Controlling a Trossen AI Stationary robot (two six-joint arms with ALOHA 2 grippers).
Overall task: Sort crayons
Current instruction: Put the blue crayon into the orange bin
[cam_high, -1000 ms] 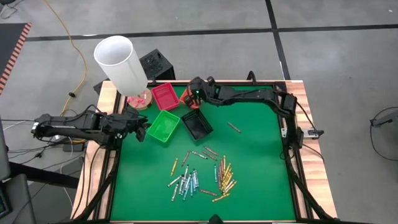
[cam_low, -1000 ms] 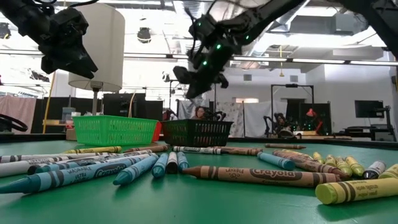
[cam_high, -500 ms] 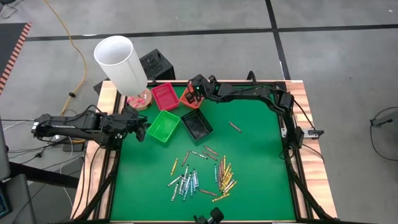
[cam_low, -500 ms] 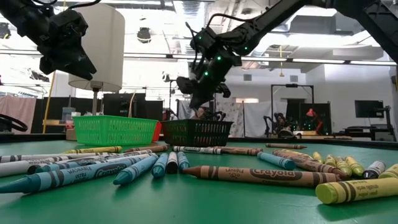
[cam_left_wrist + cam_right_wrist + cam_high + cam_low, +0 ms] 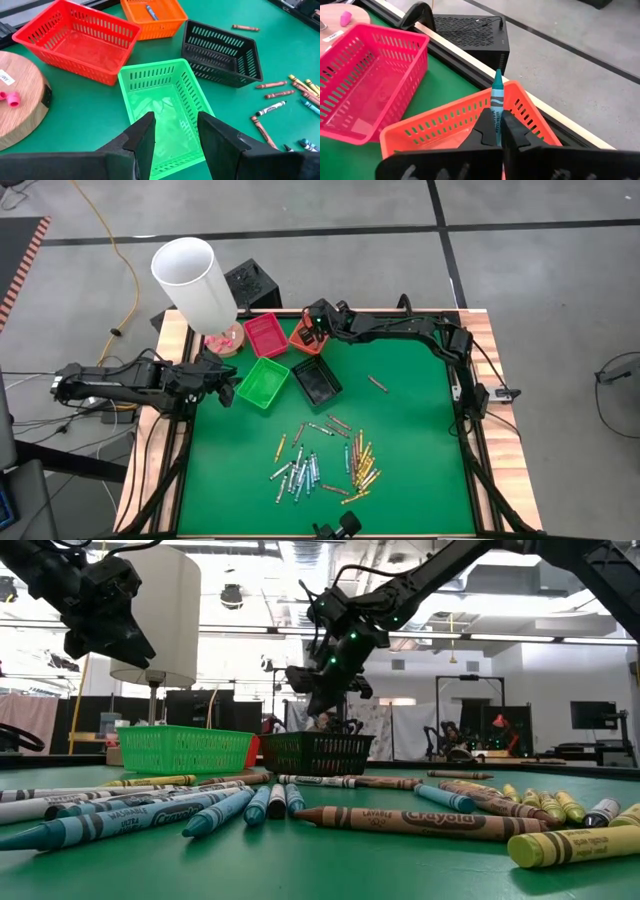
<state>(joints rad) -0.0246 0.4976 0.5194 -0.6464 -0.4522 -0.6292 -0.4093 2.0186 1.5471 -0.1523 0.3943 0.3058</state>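
Note:
My right gripper (image 5: 496,134) is shut on a teal-blue crayon (image 5: 497,97) and hangs above the orange tray (image 5: 530,120) at the table's far edge; the high view shows it there too (image 5: 312,330). The other crayons (image 5: 322,463) lie loose on the green mat toward the near edge, and one (image 5: 376,384) lies apart to the right. My left gripper (image 5: 175,135) stands open in the air over the near end of the green tray (image 5: 165,105), holding nothing. One blue crayon (image 5: 150,11) lies in the orange tray. My right gripper pinches the teal-blue crayon's lower part (image 5: 496,119) between its two fingers. The pointed end sticks out past the fingertips. The fingers slant down from the table's right side. The crayon is lifted clear, over the orange tray's inside.
Red tray (image 5: 265,335), green tray (image 5: 264,382) and black tray (image 5: 316,381) stand grouped at the far left of the mat. A white-shaded lamp (image 5: 195,280) on a round wooden base (image 5: 15,105) rises at the far left corner. The mat's right half (image 5: 420,430) is mostly bare.
My right gripper, still shut on the crayon, has drifted a little toward the table's far edge and slightly down over the orange tray.

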